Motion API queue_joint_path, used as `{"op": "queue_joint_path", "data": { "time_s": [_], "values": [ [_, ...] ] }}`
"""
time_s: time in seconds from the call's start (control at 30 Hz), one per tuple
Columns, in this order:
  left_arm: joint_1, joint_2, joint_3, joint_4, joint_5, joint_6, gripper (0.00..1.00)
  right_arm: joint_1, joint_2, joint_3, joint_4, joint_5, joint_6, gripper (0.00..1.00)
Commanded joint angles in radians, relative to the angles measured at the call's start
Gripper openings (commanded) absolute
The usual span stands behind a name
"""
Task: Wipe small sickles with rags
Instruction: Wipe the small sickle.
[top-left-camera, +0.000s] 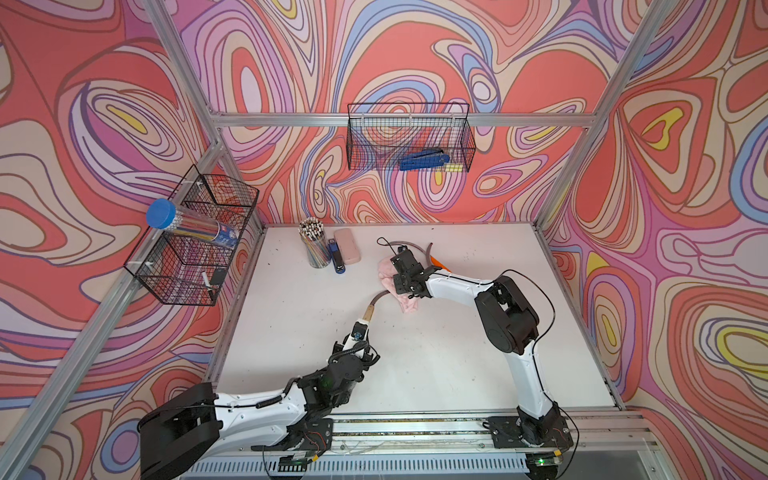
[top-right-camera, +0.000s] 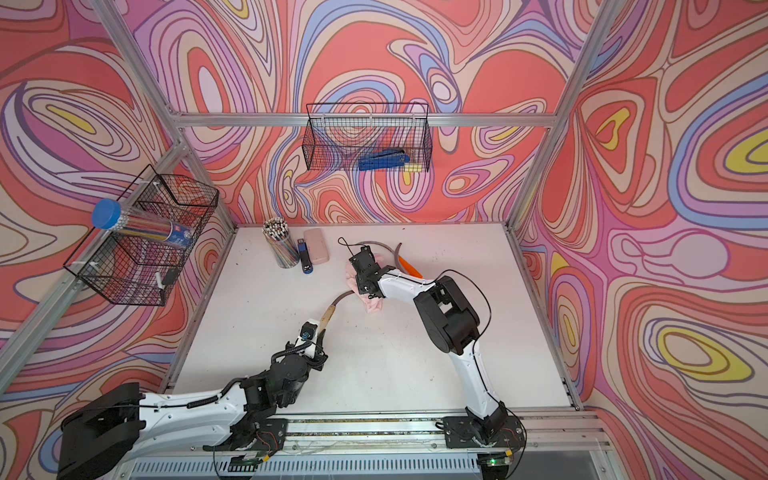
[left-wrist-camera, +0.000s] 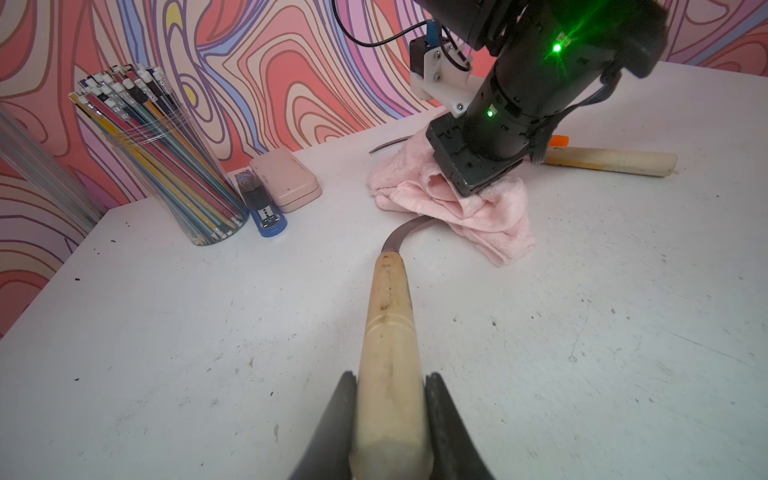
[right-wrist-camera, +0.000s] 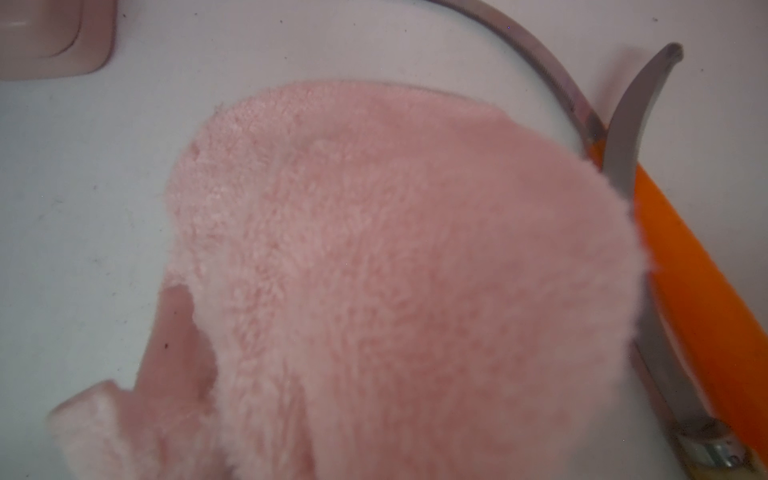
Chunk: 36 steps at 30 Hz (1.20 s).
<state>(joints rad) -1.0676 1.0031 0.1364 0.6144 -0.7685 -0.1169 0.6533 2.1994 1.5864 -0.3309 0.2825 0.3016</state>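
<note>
Pale wood fills our left pincer (left-wrist-camera: 390, 380): its jaws are clamped on the butt end of the held sickle (left-wrist-camera: 388, 307), which is held up above the tabletop (left-wrist-camera: 582, 374). From that pincer the handle runs straight ahead. The dark blade (left-wrist-camera: 401, 232) then curves off to one side and passes under the pink rag (left-wrist-camera: 490, 212).

Our right pincer (left-wrist-camera: 461, 189) comes down onto the rag from above. Its jaws are buried in the pile and look closed on a bunched fold. Through its wrist camera we see little but fluff.

What matters for us is the line of the blade. It lies directly beneath the right pincer and sweeps away from the left one, so we judge the stroke should follow that curve toward the tip. The left arm anchors the handle, and the right arm, the nearer to the steel, does the rubbing.

Just beyond the right pincer lie the orange-handled sickle (right-wrist-camera: 698, 291) and the other wooden-handled sickle (left-wrist-camera: 606, 160). Their blades cross, and neither is gripped.
</note>
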Motion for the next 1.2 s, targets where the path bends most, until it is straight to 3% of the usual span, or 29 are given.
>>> {"op": "queue_joint_path", "data": {
  "time_s": [0.0, 0.3, 0.6, 0.7, 0.87, 1.17],
  "values": [
    [0.001, -0.003, -0.001, 0.013, -0.065, -0.018, 0.00, 0.012, -0.060, -0.018, -0.021, -0.053, 0.003, 0.00],
    [0.001, 0.002, 0.000, 0.018, -0.070, -0.018, 0.00, 0.173, -0.136, 0.016, -0.030, -0.103, -0.032, 0.00],
    [0.001, -0.004, 0.000, 0.011, -0.070, -0.020, 0.00, 0.221, -0.239, -0.072, 0.032, -0.183, -0.008, 0.00],
    [0.001, -0.006, -0.001, 0.012, -0.069, -0.020, 0.00, 0.204, -0.201, -0.056, 0.014, -0.132, -0.006, 0.00],
    [0.002, -0.013, -0.002, 0.007, -0.068, -0.022, 0.00, 0.116, -0.092, -0.010, 0.009, -0.183, 0.014, 0.00],
    [0.001, -0.017, -0.003, 0.004, -0.075, -0.026, 0.00, 0.017, 0.053, 0.109, -0.147, 0.048, 0.001, 0.00]
  ]
}}
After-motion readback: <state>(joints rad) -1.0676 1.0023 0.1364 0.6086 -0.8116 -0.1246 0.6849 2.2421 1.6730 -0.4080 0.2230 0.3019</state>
